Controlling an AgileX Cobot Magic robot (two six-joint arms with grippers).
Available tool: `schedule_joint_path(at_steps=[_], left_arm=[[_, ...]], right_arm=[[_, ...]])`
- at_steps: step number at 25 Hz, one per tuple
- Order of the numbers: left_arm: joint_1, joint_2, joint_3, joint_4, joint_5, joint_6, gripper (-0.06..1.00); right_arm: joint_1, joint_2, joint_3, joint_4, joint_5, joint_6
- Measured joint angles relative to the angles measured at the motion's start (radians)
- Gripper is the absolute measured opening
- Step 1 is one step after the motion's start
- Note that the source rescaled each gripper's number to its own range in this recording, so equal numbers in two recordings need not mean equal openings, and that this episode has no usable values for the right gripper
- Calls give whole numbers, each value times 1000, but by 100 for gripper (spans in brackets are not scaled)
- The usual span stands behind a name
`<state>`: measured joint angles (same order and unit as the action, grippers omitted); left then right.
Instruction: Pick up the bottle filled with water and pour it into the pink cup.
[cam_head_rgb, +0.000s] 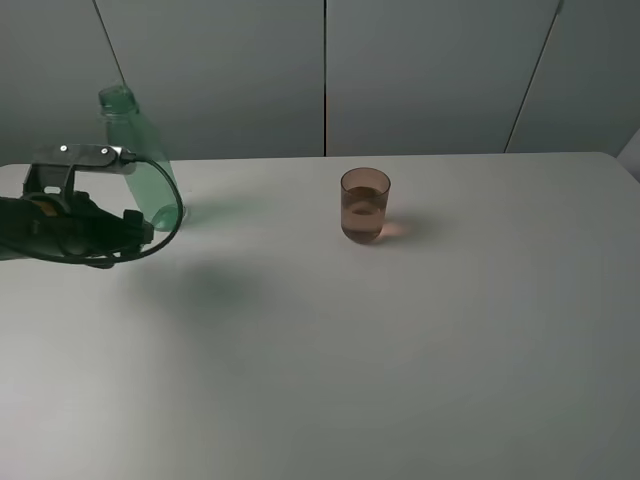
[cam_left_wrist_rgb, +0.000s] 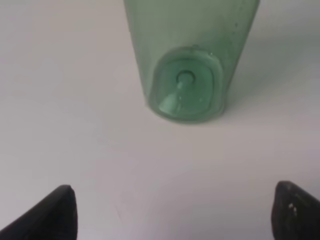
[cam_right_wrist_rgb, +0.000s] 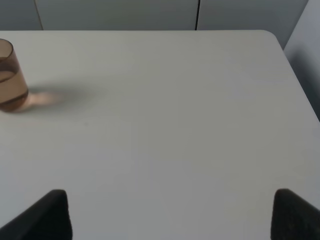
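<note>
Left claw (cam_left_wrist_rgb: 172, 212) spread near upright green-tinted bottle (cam_left_wrist_rgb: 190, 60).

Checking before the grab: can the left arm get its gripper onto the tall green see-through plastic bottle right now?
Probably yes. The left gripper is open, and the tall green transparent plastic bottle stands upright straight ahead of it. Only bare white table lies between them.

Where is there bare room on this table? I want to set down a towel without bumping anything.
The whole near half of the table is bare, and so is the stretch right of the pink cup out to the table's edge. It is crowded only at far left, where the left gripper faces the bottle.
</note>
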<state>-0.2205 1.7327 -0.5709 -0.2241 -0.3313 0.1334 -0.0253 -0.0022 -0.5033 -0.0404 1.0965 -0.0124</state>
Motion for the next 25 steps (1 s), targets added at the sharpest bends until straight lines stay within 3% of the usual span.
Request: schedule_joint_path(at_steps=[10, 17, 21, 25], left_arm=[[0, -559, -72, 3, 653, 0, 97], [24, -1020, -76, 110, 1073, 0, 94], [121, -1210, -67, 126, 1228, 2, 93], [149, -1369, -47, 126, 1311, 2, 93]], right_arm=[[0, 0, 0, 0, 0, 0], [0, 0, 0, 0, 0, 0], [0, 0, 0, 0, 0, 0], [0, 0, 0, 0, 0, 0]])
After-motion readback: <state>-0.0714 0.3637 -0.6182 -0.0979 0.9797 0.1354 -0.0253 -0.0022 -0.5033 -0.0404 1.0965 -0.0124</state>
